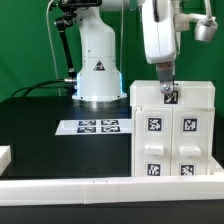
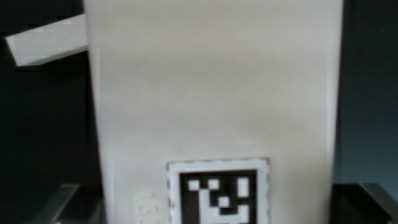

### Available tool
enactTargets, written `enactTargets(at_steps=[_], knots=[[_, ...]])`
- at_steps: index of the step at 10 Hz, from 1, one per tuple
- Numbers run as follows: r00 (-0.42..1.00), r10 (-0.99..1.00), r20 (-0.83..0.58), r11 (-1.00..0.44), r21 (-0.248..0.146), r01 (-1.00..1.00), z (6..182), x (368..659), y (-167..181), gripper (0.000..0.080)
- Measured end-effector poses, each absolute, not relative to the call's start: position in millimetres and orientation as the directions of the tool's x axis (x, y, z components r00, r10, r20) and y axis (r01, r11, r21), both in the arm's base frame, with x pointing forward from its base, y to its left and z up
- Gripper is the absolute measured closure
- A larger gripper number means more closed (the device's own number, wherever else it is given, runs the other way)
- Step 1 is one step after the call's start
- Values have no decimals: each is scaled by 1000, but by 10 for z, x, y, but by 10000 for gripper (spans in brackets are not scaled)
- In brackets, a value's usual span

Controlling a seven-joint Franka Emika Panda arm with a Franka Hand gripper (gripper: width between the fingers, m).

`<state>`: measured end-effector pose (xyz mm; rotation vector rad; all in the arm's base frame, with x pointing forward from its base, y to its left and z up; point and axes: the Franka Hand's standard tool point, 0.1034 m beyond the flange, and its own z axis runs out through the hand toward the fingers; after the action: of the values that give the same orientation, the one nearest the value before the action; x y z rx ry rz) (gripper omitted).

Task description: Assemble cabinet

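Note:
The white cabinet stands upright at the exterior view's right, with several square tags on its front. My gripper reaches straight down onto its top middle, by a tag. In the wrist view a long white cabinet piece with one tag fills the frame. My dark fingers sit against both of its long sides, so the gripper is shut on this piece. The cabinet's lower parts are hidden in the wrist view.
The marker board lies on the black table at the centre. The white robot base stands behind it. A white rail runs along the front edge. A small white block lies at the left. Another white strip shows in the wrist view.

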<state>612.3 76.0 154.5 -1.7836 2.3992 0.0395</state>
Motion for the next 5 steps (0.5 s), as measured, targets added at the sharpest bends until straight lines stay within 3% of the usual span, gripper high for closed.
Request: enactTargets(at_steps=[3,4,5], knots=[[-354,-923,-152,365,-50,-930,1552,6110,735,242],[-337,-929,-151,348,-53,-936,1551,6109,732,183],[-325,-933,-151,337,-56,-940,1559,6111,737,183]])
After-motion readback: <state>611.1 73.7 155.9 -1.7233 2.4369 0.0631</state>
